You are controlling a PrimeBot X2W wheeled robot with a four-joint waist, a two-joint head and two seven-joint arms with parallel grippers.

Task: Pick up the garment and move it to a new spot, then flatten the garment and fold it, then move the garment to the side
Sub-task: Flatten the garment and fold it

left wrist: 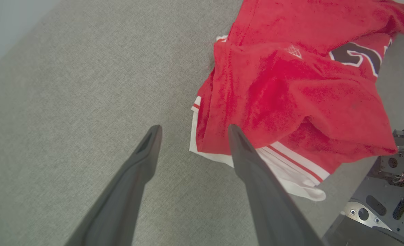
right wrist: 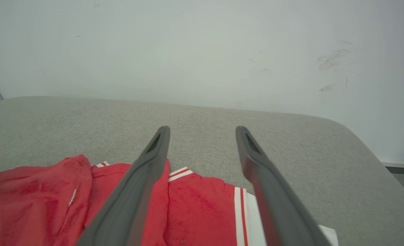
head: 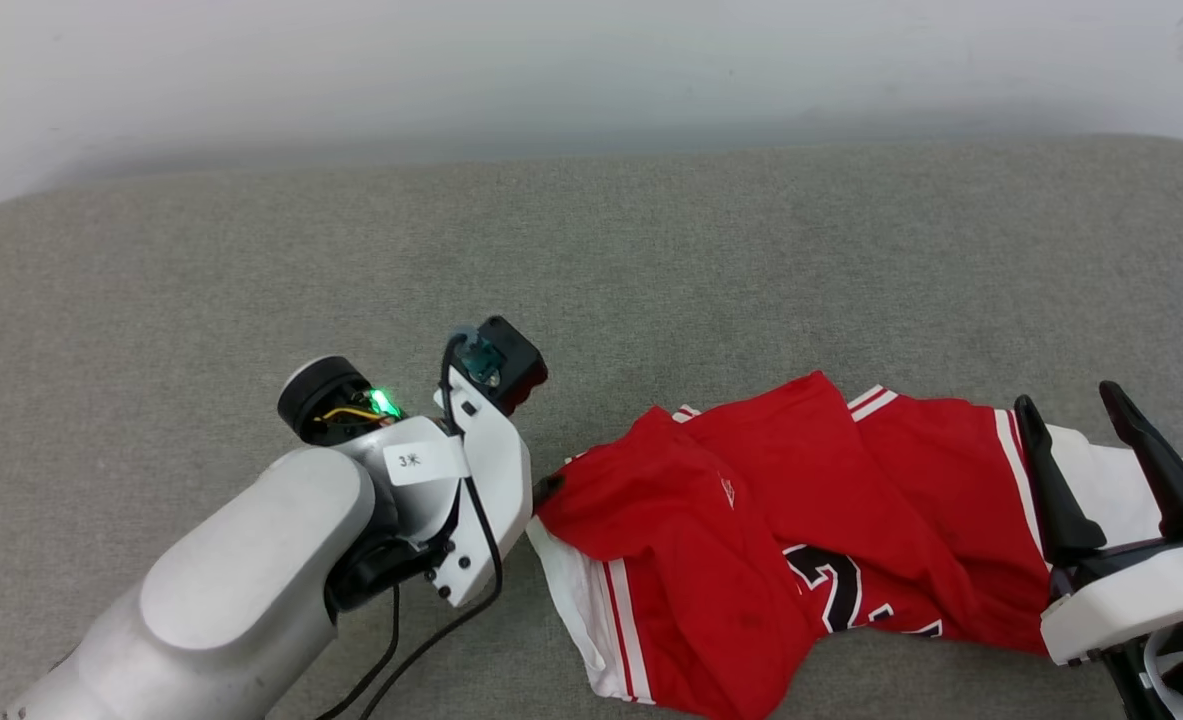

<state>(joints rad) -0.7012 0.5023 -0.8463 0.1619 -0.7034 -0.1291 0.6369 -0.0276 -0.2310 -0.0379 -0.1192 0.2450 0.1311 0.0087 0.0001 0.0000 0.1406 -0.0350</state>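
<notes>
Arm label (head: 417,462) "3米"; garment (head: 741,510) "2"

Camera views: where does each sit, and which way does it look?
Head view: on the robot's head, looking down at the shirt on the grey pad; left arm and right pincer show.
Left wrist view: on the left wrist, looking along the open left pincer down at the shirt's edge.
Right wrist view: on the right wrist, looking along the open right pincer over the shirt toward the wall.
Shared: head and left wrist views both show the shirt's black lettering.
</notes>
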